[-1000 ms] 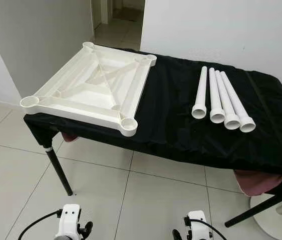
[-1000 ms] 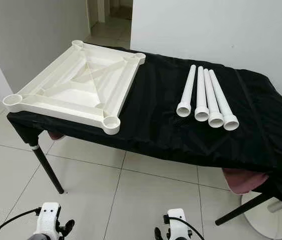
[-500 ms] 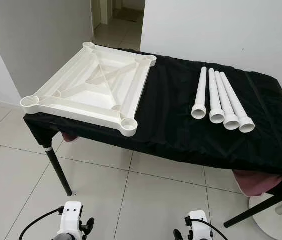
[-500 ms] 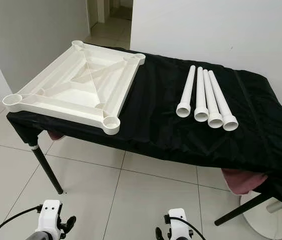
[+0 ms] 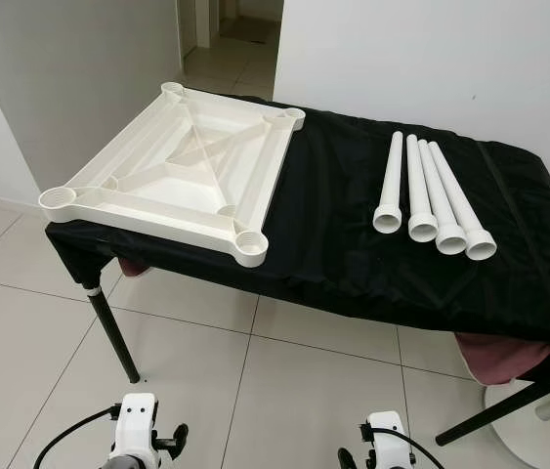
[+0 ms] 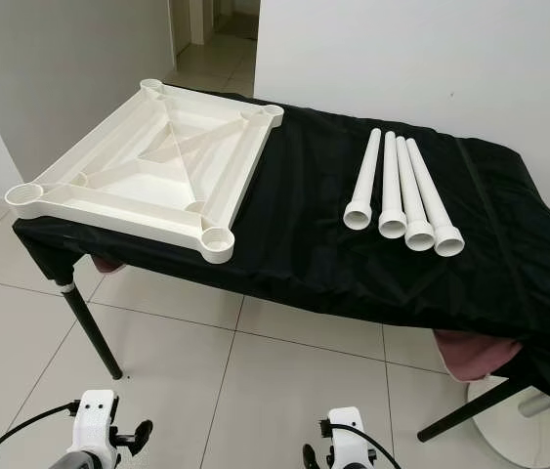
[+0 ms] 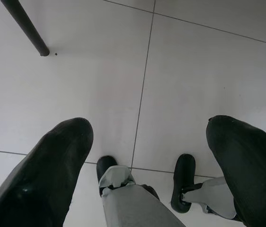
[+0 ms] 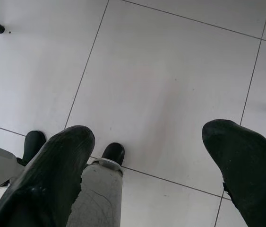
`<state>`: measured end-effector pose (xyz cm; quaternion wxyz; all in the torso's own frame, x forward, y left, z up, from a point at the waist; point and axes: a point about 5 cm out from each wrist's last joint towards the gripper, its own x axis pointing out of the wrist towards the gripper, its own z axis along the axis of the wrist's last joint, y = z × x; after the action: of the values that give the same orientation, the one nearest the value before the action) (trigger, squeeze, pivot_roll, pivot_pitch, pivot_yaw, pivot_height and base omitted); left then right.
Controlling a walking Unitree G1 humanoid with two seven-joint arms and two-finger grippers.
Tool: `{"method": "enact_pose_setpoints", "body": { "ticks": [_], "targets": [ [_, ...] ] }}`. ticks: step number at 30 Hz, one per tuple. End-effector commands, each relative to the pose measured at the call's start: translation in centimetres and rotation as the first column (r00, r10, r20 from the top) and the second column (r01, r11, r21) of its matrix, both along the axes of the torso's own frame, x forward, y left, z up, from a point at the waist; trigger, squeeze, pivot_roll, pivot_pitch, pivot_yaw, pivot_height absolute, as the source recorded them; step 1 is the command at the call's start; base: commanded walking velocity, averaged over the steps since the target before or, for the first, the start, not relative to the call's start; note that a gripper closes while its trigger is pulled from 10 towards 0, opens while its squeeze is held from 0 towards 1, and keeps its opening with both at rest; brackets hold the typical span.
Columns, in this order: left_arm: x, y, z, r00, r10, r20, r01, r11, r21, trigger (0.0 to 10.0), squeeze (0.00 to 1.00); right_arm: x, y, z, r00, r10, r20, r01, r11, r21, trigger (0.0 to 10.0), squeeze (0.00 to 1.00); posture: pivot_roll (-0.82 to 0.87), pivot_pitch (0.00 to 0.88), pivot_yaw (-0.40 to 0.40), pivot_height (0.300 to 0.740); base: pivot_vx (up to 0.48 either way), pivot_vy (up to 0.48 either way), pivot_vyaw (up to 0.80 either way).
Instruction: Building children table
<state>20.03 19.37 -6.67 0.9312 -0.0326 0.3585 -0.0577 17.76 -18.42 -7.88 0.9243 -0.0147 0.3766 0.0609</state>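
Note:
A white square children's table top (image 5: 179, 173) lies upside down on the left part of a black-covered table (image 5: 333, 234), with a round leg socket at each corner. Several white tube legs (image 5: 431, 196) lie side by side on the right part of the cloth. Both arms hang low in front of the table. My left gripper (image 7: 147, 156) is open and points down at the tiled floor. My right gripper (image 8: 147, 156) is open as well, over the floor and my own feet.
The black table stands on thin black legs (image 5: 113, 327) over white floor tiles. A pink cloth (image 5: 504, 354) hangs under its right end, beside a white round base (image 5: 538, 430). A doorway (image 5: 226, 39) opens behind the table.
The left wrist has shifted slightly near the bottom edge of the eye views. The table top and the legs lie as before.

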Motion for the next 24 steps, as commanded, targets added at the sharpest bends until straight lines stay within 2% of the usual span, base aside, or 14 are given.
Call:
{"method": "enact_pose_setpoints", "body": {
  "ticks": [1,9,10,16,19,20,22,23,24],
  "targets": [
    [0.1,-0.5,0.1,0.997,-0.077,0.005,0.077,0.996,-0.045,10.0,0.00,-0.3,-0.2,-0.2,1.000,-0.010,-0.021,0.010,1.000,0.000,10.0,0.00,0.09,0.000,-0.098,0.740,0.000,0.000,0.00],
    [0.6,-0.5,0.5,0.995,-0.098,0.031,0.099,0.994,-0.041,10.0,0.00,-0.1,-0.1,-0.1,1.000,-0.007,-0.019,0.007,1.000,0.002,10.0,0.00,0.09,0.000,-0.101,0.740,0.000,0.000,0.00],
    [0.8,-0.5,0.6,0.994,-0.100,0.043,0.102,0.993,-0.058,10.0,1.00,-0.1,0.0,-0.1,1.000,-0.007,-0.018,0.008,1.000,0.010,10.0,1.00,0.09,0.000,-0.101,0.740,0.000,0.000,0.00],
    [1.2,-0.6,0.9,0.992,-0.106,0.062,0.110,0.991,-0.071,10.0,1.00,0.0,0.0,-0.1,1.000,-0.009,-0.012,0.009,1.000,0.016,10.0,1.00,0.10,0.000,-0.101,0.740,0.000,0.000,0.00],
    [1.2,-0.5,0.9,0.990,-0.129,0.056,0.131,0.991,-0.032,10.0,1.00,0.1,0.0,0.0,1.000,-0.007,-0.007,0.008,1.000,0.019,10.0,1.00,0.10,0.000,-0.101,0.740,0.000,0.000,0.00],
    [1.3,-0.8,1.1,0.984,-0.161,0.071,0.164,0.986,-0.038,10.0,0.00,0.3,0.0,0.1,1.000,-0.001,0.003,0.001,1.000,0.016,10.0,1.00,0.10,0.000,-0.099,0.740,0.000,0.000,0.00],
    [1.3,-0.8,1.1,0.984,-0.161,0.071,0.164,0.986,-0.038,10.0,0.00,0.3,0.0,0.1,1.000,-0.001,0.003,0.001,1.000,0.016,10.0,1.00,0.10,0.000,-0.099,0.740,0.000,0.000,0.00],
    [1.6,-1.2,1.3,0.975,-0.200,0.096,0.204,0.978,-0.041,10.0,0.00,0.5,-0.1,0.3,1.000,0.001,0.020,-0.001,1.000,0.016,10.0,0.10,0.10,0.000,-0.102,0.740,0.000,0.000,0.00],
    [1.6,-1.2,1.3,0.975,-0.200,0.096,0.204,0.978,-0.041,10.0,0.00,0.5,-0.1,0.3,1.000,0.001,0.020,-0.001,1.000,0.016,10.0,0.10,0.10,0.000,-0.102,0.740,0.000,0.000,0.00]
  ]
}}
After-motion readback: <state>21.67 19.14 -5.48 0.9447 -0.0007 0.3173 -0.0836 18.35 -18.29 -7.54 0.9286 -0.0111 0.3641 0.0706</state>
